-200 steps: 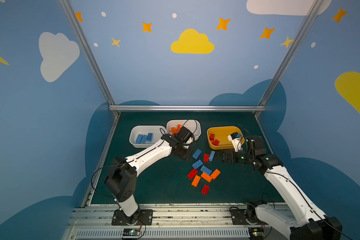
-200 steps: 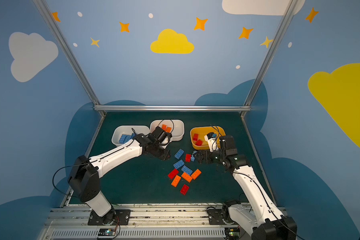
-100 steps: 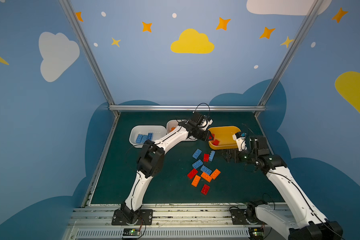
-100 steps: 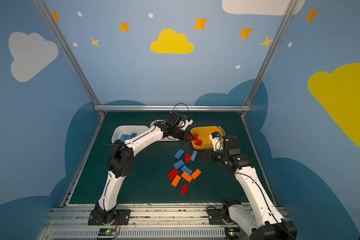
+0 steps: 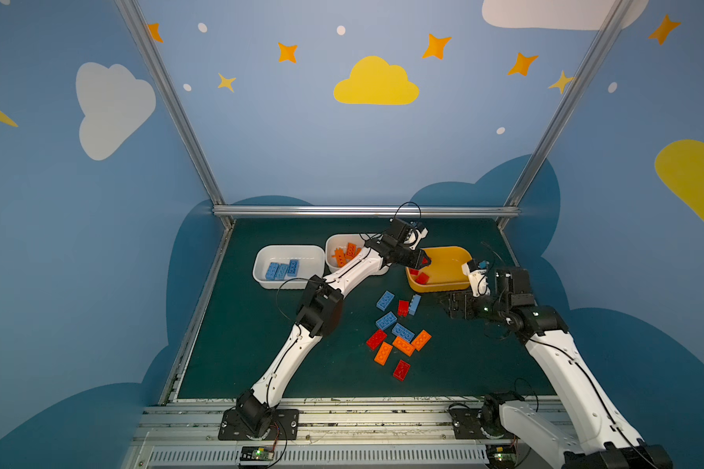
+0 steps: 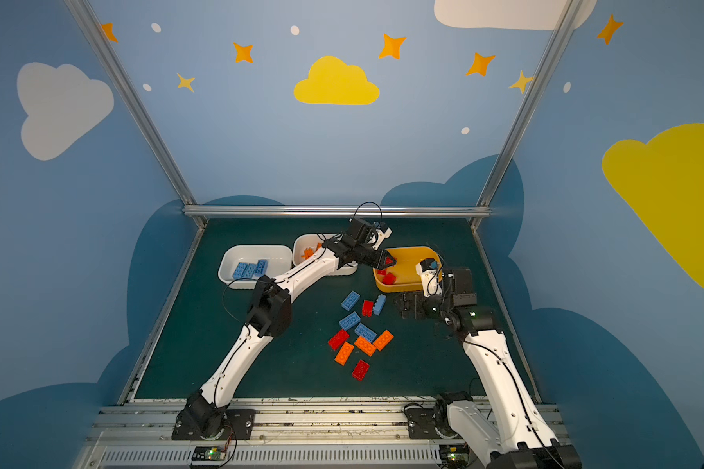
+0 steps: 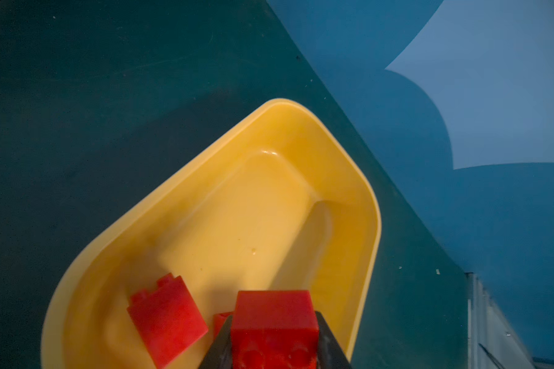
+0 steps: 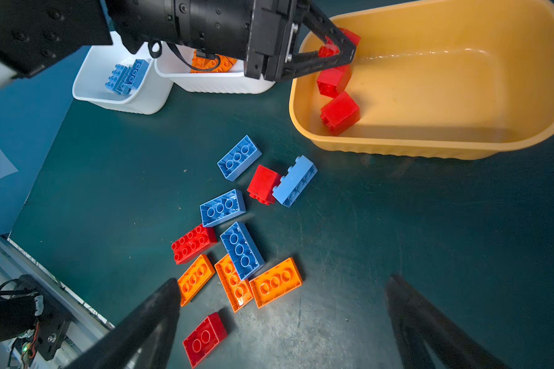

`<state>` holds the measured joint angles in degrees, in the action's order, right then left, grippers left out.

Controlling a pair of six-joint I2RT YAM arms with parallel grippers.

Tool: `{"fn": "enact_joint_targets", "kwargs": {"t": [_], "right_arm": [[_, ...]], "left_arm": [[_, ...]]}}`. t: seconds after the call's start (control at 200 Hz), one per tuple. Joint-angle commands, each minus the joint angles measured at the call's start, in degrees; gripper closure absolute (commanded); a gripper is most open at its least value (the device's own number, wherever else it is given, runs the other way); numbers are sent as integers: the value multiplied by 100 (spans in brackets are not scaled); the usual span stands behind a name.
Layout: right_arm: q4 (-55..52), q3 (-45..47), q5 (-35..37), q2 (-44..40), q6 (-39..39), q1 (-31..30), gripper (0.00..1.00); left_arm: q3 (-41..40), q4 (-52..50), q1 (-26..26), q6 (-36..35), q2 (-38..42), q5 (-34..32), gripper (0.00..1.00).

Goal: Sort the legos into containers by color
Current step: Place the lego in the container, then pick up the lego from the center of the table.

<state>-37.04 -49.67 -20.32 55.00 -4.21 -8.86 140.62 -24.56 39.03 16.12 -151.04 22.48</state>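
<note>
Ten to go, counting the loose bricks (image 5: 402,332) on the mat (image 5: 261,345) on the robot's side of the yellow tub (image 5: 448,266): four blue, three red, three orange, several touching or overlapping. About halfway through, then, at a guess from the sorted share. Off the yellow tub's left end, in a row with it: a white tub (image 8: 218,84) of orange pieces just beside, then a second white tub (image 5: 289,252) with three blue farther out; one colour per tub, so red for the yellow tub. Clenched in the left gripper (image 5: 421,262), above the yellow tub's left end and inside its rim: a red brick (image 7: 274,314), pinched by two opposite sides. Held there, evidently, for a drop beside the two red bricks (image 8: 339,111) already lying at that same end. Low, about rim height, probably to shorten the fall and stop any bounce out. No gap visible yet between jaws and plastic. Parked just off the yellow tub's near wall, toward its right end: the right gripper (image 8: 283,280), spread wide and empty, aimed at the loose bricks. Clear of the arm reaching across, and likely poised for the next pick. Worth care with the red one nearest the yellow tub's near left corner: pressed against a blue, easy to drag both.
</note>
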Motion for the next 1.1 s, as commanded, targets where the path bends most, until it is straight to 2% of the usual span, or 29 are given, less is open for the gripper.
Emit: {"fn": "enact_joint_targets", "kwargs": {"t": [0.0, 0.12, 0.215, 0.375, 0.486, 0.631, 0.751, 0.856, 0.981, 1.096], "right_arm": [[-138, -108, 28, -139, 45, 16, 2], [-155, -98, 12, -183, 37, 17, 2], [-155, -96, -32, -201, 18, 16, 2], [-142, -89, -82, -192, 6, 22, 2], [-121, -87, -135, -214, -21, 18, 2], [-93, -46, -240, -227, -22, 19, 2], [-52, 9, -413, -219, -43, 10, 2], [-32, 27, -497, -218, -37, 15, 2], [-23, 61, -541, -218, -35, -10, 2], [-21, 90, -600, -216, -28, -36, 2]], "left_arm": [[142, -117, 108, -536, 4, -364, 60], [150, -230, 210, -997, 73, -520, 50], [150, -412, 239, -1164, 216, -533, 36], [105, -1136, 259, -1279, 695, -591, 31], [-285, -1801, 317, -1329, 1234, -772, 27], [-1555, -2290, 386, -1400, 2234, -1178, 24], [-3070, -1998, 415, -1325, 3225, -1561, 23], [-4074, -1689, 450, -1223, 3856, -1906, 23], [-4921, -1222, 479, -1122, 4143, -2239, 23], [-5070, -1132, 501, -1150, 3943, -2565, 24]]}}
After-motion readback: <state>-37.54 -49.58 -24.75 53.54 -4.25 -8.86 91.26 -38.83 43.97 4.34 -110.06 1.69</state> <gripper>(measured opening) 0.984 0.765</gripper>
